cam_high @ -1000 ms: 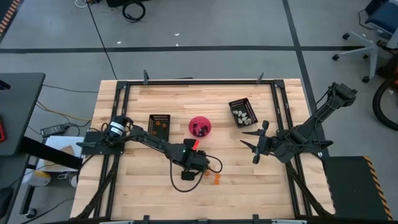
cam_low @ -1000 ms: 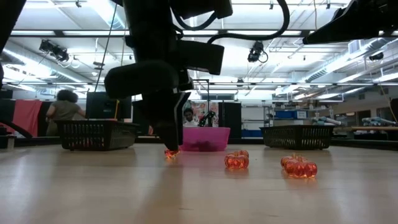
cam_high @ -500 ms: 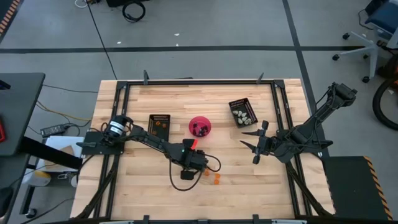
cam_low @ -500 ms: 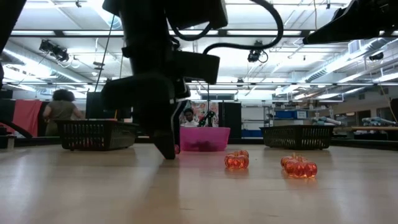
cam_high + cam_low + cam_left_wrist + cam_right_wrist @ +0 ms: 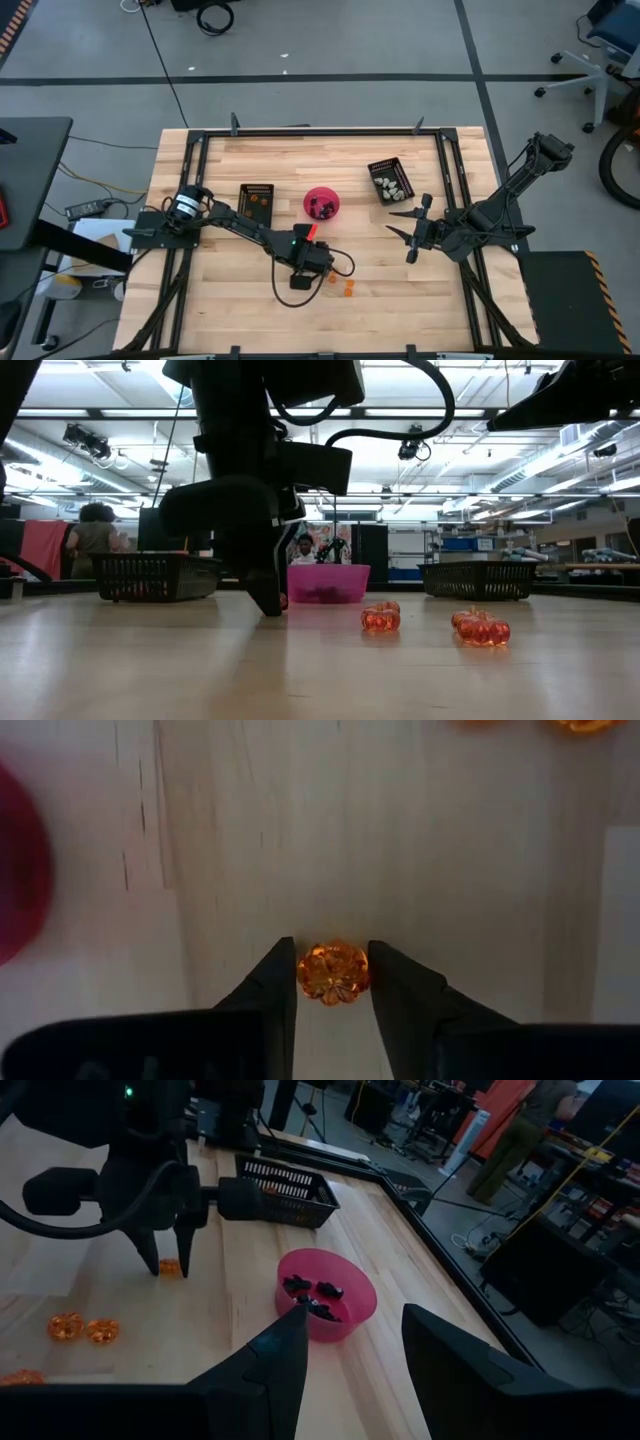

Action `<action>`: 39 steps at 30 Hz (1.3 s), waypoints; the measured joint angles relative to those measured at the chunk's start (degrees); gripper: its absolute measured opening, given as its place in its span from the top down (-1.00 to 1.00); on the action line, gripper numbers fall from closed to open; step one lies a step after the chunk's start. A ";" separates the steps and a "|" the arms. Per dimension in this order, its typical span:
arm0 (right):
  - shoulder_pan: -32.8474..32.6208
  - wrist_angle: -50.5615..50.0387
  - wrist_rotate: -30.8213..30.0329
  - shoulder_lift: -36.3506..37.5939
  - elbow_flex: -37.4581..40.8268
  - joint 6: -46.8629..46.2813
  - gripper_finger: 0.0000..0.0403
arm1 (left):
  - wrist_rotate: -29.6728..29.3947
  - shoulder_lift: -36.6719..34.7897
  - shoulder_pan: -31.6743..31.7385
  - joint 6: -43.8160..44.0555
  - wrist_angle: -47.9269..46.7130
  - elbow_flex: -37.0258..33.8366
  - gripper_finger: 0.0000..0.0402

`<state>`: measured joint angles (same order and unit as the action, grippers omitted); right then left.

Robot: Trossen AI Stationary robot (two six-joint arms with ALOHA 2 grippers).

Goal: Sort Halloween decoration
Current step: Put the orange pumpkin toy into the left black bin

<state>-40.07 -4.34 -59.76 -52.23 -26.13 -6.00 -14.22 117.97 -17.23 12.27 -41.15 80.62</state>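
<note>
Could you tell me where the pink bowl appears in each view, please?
High view: pink bowl, table centre.
Low view: bowl, mid-frame, behind the left tool.
Left wrist view: a red blur at the edge.
Right wrist view: bowl, centre.
Shared landmark: the left tool.

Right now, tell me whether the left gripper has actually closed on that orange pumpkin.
Cannot tell for certain. In the left wrist view the left gripper has a finger on each side of the orange pumpkin, very close, but contact is unclear.
</note>
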 joint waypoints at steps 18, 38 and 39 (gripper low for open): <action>0.00 0.00 -0.23 0.00 0.00 0.04 0.17 | -1.38 -0.39 0.07 -1.49 -3.30 0.70 0.73; 0.00 0.45 -0.18 0.00 0.02 0.20 0.17 | -10.02 -6.51 1.49 2.33 -20.25 1.44 0.74; 0.00 0.42 -0.18 0.00 0.02 0.21 0.17 | -10.65 -7.05 1.53 2.74 -21.35 1.47 0.74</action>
<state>-40.07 -3.92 -59.94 -52.23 -26.11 -5.79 -24.86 110.92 -15.70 15.01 -62.50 82.08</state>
